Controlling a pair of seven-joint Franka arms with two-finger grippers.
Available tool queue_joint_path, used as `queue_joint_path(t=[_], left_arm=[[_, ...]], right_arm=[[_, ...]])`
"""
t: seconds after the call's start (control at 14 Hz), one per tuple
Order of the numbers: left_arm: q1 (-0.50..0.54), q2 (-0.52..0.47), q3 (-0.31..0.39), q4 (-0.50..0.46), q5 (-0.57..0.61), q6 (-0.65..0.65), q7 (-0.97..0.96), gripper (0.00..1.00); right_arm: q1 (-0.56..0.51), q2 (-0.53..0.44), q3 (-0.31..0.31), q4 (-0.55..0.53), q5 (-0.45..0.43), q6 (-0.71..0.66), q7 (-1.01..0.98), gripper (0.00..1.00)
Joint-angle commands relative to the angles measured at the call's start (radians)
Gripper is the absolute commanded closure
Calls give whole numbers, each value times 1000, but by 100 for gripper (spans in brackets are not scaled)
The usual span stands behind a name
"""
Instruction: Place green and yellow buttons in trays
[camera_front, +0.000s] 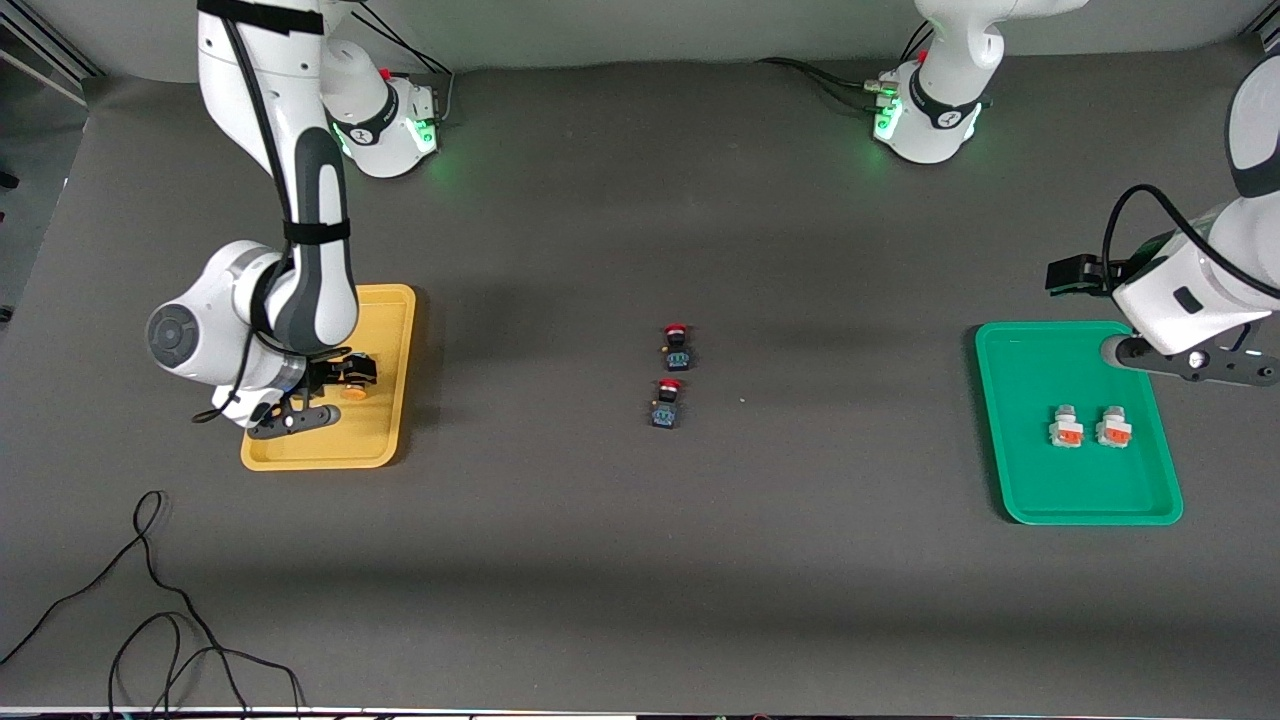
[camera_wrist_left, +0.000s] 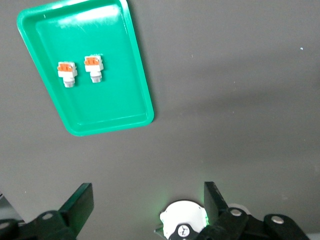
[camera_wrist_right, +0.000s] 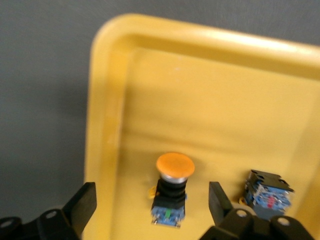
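Now right gripper (camera_wrist_right: 150, 210) hangs fingers spread over yellow-cap button (camera_wrist_right: 172, 187) in yellow tray (camera_front: 385, 440); left gripper (camera_wrist_left: 147, 212) (released too) waits above green tray (camera_front: 1020, 440), at its 12 o'clock edge.

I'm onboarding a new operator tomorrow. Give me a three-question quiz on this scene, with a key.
1. True or false: the two white-bodied buttons lie in the green tray.
2. The right gripper is over which tray? A) green B) yellow
3. How many red-capped buttons lie on the bare table?

Key:
1. True, side by side.
2. B: open above an orange-capped button in the yellow tray. The left gripper is open too, by the green tray.
3. Two.
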Motion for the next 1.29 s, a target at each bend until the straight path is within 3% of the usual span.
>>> queue_joint_path(t=[0.0,0.21,0.43,0.64,0.79,0.86,1.0,1.21], left_arm=[[-12,-115,7,-156,-1,100,-12,2],[-79,-220,82,-313,-1,224,-24,1],[-107,-223,102,-313,-5,246,-97,1],[-100,-216,107,-306,-85,301,-124,1],[-100,-209,111,-295,-87,312,-124,1],[-100,-208,113,-295,-87,312,-124,1],[-91,-196,111,-293,-85,304,-124,0],[-92,-196,110,-293,-82,300,-124,0]], right_arm=[[72,-44,-128,171,-96,-225,109,0],[123,-44,-248,345,-132,-434,126,0],[138,-44,-308,474,-178,-579,126,0],[161,-44,-371,519,-182,-639,126,0],[190,-72,-386,520,-233,-639,146,0],[189,-120,-365,522,-274,-639,192,0],[140,-272,-223,522,-424,-639,317,0],[-126,-490,168,497,-631,-631,496,0]])
